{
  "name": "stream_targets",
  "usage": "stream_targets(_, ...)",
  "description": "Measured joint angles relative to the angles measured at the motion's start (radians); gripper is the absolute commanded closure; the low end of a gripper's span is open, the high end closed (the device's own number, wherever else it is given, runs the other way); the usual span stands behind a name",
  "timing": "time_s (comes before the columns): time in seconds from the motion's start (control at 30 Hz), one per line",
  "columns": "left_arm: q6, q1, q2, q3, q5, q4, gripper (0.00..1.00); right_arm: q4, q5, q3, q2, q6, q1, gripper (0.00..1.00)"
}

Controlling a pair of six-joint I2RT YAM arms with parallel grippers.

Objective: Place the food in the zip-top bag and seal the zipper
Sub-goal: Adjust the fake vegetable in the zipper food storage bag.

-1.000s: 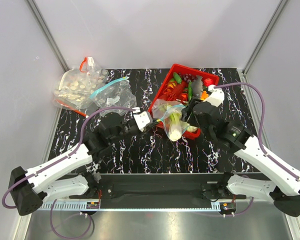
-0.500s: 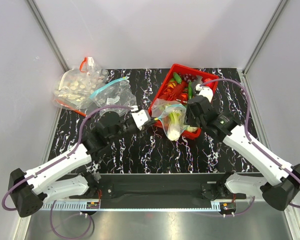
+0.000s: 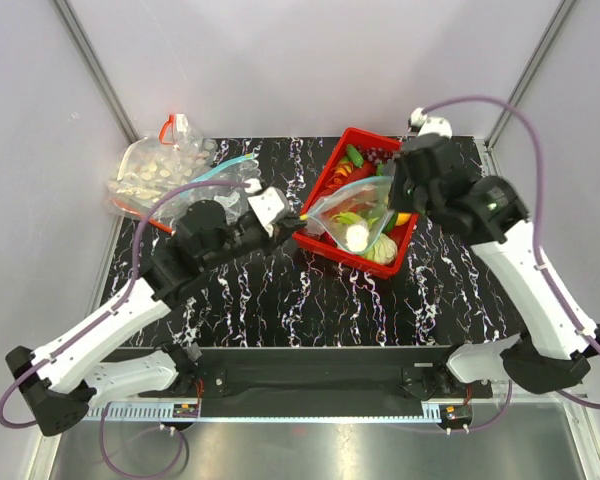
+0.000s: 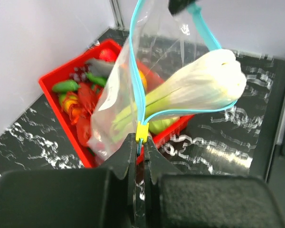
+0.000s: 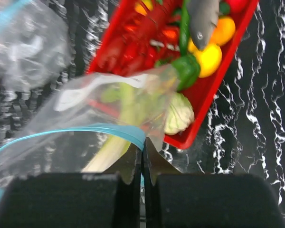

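Here, bag (image 3: 352, 208): clear plastic, stretched in the air between the two grippers, above the near part of the red basket (image 3: 323, 180).
Zipper (image 4: 137, 71): teal strip along the bag's mouth; its two sides are spread apart, so the mouth is open. A small yellow tab (image 4: 141, 129) sits at one end of the strip.
Left gripper (image 4: 139, 142): fingers pressed together on the zipper end, just below the yellow tab.
Right gripper (image 5: 142, 149): fingers closed tight on the far end of the zipper, with plastic bunched above them.
Leek (image 4: 199, 88): inside the bag, with its thick white end sitting in the open mouth and its green leaves deeper in.
White ribbed piece (image 5: 179, 118): lying in the basket near its rim, outside the bag.
Other basket contents: a grey fish (image 5: 202, 19) and yellow fruit (image 5: 209, 58), touching, among red and green toys.
Writing: a white patch (image 5: 76, 97) shows on the bag, too blurred to read.
Second bag (image 3: 150, 170): red-strip bag of small white pieces, at the far left of the black marbled table (image 3: 310, 290).
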Motion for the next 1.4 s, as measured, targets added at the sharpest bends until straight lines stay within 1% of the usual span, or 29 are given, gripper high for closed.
stream_targets(0.1,-0.039,0.000,0.000,0.115,-0.017,-0.081,0.99,-0.069,-0.029,0.235,0.064,-0.016,-0.003,0.99)
stream_targets(0.17,-0.063,0.000,-0.008,0.156,-0.040,-0.124,0.97,-0.104,-0.074,0.298,0.080,-0.027,-0.003,1.00)
stream_targets(0.3,-0.130,0.000,-0.067,0.192,-0.113,-0.241,0.91,-0.157,-0.233,0.283,0.093,-0.041,-0.003,1.00)
stream_targets(0.43,-0.213,0.002,-0.142,0.195,-0.148,-0.346,0.92,-0.163,-0.393,0.203,0.094,-0.047,-0.002,1.00)
stream_targets(0.57,-0.288,0.002,-0.175,0.213,-0.137,-0.439,0.92,-0.170,-0.477,0.120,0.086,-0.047,-0.002,0.97)
stream_targets(0.67,-0.330,0.008,-0.181,0.208,-0.115,-0.476,0.92,-0.172,-0.495,0.069,0.082,-0.045,-0.001,0.92)
stream_targets(0.77,-0.360,0.046,-0.185,0.161,-0.072,-0.461,0.93,-0.163,-0.495,0.009,0.081,-0.044,-0.001,0.85)
stream_targets(0.8,-0.369,0.070,-0.186,0.137,-0.048,-0.456,0.94,-0.156,-0.494,-0.011,0.081,-0.044,-0.002,0.80)
stream_targets(0.83,-0.377,0.092,-0.185,0.112,-0.027,-0.449,0.96,-0.150,-0.494,-0.031,0.081,-0.044,-0.002,0.69)
stream_targets(0.9,-0.385,0.132,-0.177,0.063,0.015,-0.430,0.98,-0.135,-0.493,-0.060,0.081,-0.042,-0.002,0.63)
stream_targets(0.93,-0.388,0.145,-0.169,0.041,0.031,-0.420,1.00,-0.127,-0.493,-0.069,0.081,-0.042,-0.002,0.52)
stream_targets(0.97,-0.388,0.152,-0.163,0.021,0.042,-0.404,1.00,-0.119,-0.492,-0.076,0.080,-0.042,-0.002,0.47)
stream_targets(1.07,-0.391,0.159,-0.164,-0.056,0.075,-0.332,1.00,-0.090,-0.487,-0.099,0.065,-0.043,-0.002,0.43)
stream_targets(1.2,-0.392,0.159,-0.207,-0.159,0.090,-0.246,1.00,-0.047,-0.498,-0.146,0.008,-0.044,-0.002,0.43)
stream_targets(1.37,-0.384,0.159,-0.221,-0.178,0.094,-0.214,1.00,0.000,-0.543,-0.191,-0.043,-0.039,-0.002,0.37)
stream_targets(1.4,-0.384,0.159,-0.221,-0.178,0.095,-0.212,1.00,0.013,-0.549,-0.208,-0.048,-0.037,-0.002,0.34)
